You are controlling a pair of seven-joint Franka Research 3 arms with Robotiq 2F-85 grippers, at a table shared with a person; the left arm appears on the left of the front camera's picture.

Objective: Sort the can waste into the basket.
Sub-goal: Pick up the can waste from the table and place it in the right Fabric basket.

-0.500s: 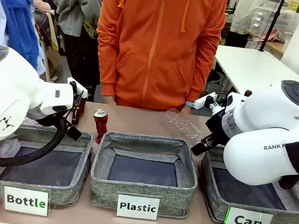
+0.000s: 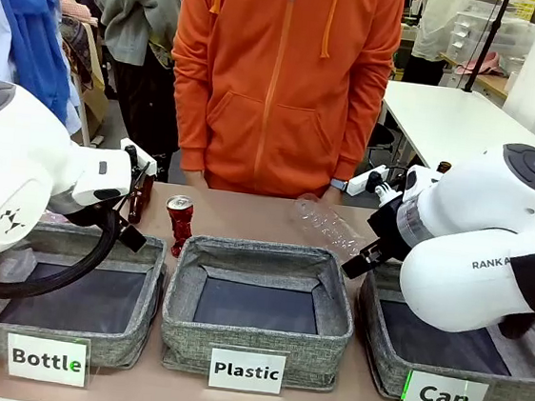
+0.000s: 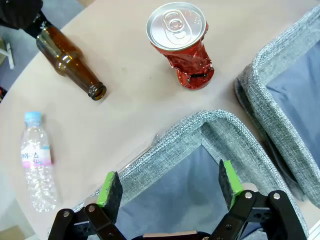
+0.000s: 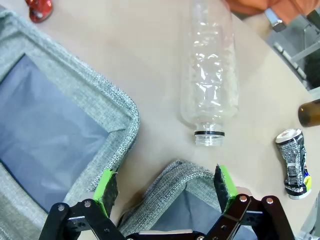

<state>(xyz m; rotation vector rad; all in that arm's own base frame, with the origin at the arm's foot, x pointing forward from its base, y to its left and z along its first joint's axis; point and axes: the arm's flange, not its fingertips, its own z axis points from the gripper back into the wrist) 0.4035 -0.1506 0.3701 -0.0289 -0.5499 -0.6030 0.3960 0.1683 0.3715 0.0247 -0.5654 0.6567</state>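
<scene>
Two cans: the red can [image 2: 179, 218] stands upright and dented on the table, at 11 o'clock off the Plastic basket [image 2: 255, 338], just behind its far left corner. The black can [image 4: 294, 164] lies on its side at 4 o'clock in the right wrist view, near the picture's edge.
Can basket [image 2: 376, 351]: at 3 o'clock of the Plastic basket, with a narrow gap between the walls; its dark lining shows.
Left gripper [image 3: 170, 186]: jaws wide apart with nothing between them, above a corner of the Bottle basket [image 2: 54, 317]. The red can is at 12 o'clock, apart.
Right gripper [image 4: 164, 190]: jaws wide apart and holding nothing, above a corner of the Can basket. The crushed clear bottle [image 4: 210, 70] is at 12 o'clock, mouth toward it.
Open room: bare table [image 3: 135, 75] lies around the red can.
Hidden: the right arm [image 2: 492, 253] covers the Can basket's right side in the front view. The brown bottle [image 3: 70, 60] is cut off at its base, at 11 o'clock. The black can's print is too small to read.
</scene>
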